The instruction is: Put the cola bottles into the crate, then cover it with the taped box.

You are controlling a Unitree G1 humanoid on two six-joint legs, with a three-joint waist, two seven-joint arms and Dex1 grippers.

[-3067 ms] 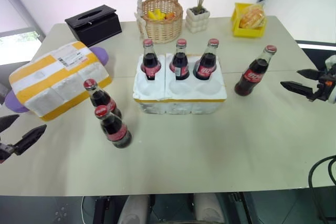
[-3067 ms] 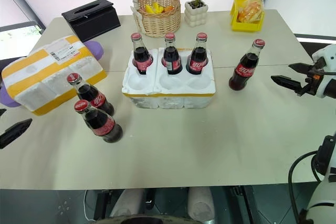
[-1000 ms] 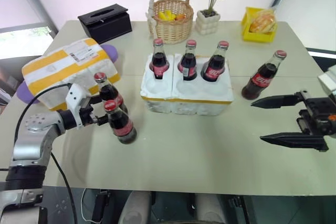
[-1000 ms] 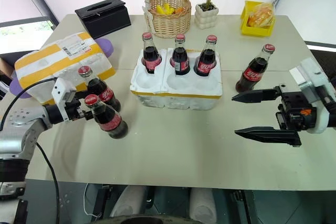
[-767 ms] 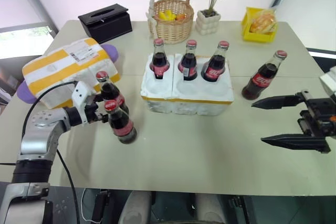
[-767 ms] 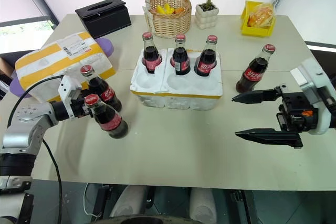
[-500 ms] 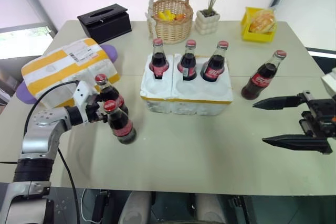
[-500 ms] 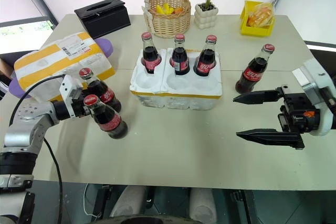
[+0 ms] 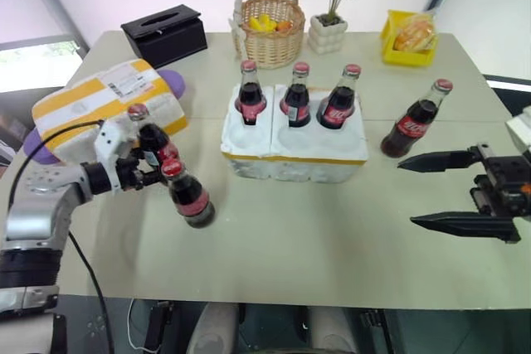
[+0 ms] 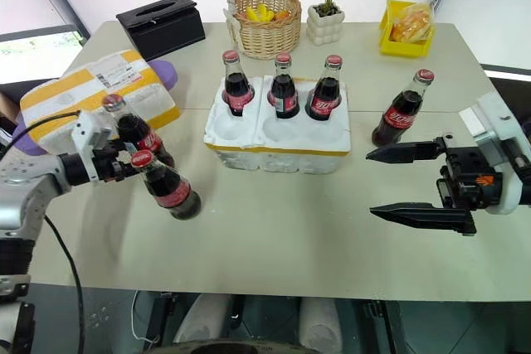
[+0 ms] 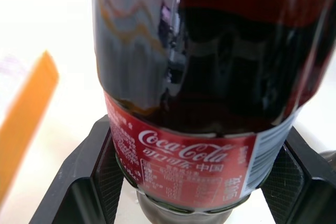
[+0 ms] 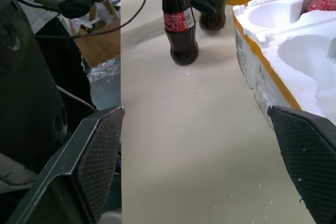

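Toward the left side of the table [image 9: 274, 246], the left gripper [image 9: 143, 165] pinches one cola bottle [image 9: 151, 145] at its body, lifted just in front of the taped box [image 9: 91, 109], with another bottle [image 9: 188, 196] standing close beside it. At centre frame the crate [image 9: 294, 151] holds three bottles in its far wells, near wells bare. At right, the right gripper [image 9: 440, 190] hangs spread wide over open tabletop, a lone bottle [image 9: 411, 126] beyond it.
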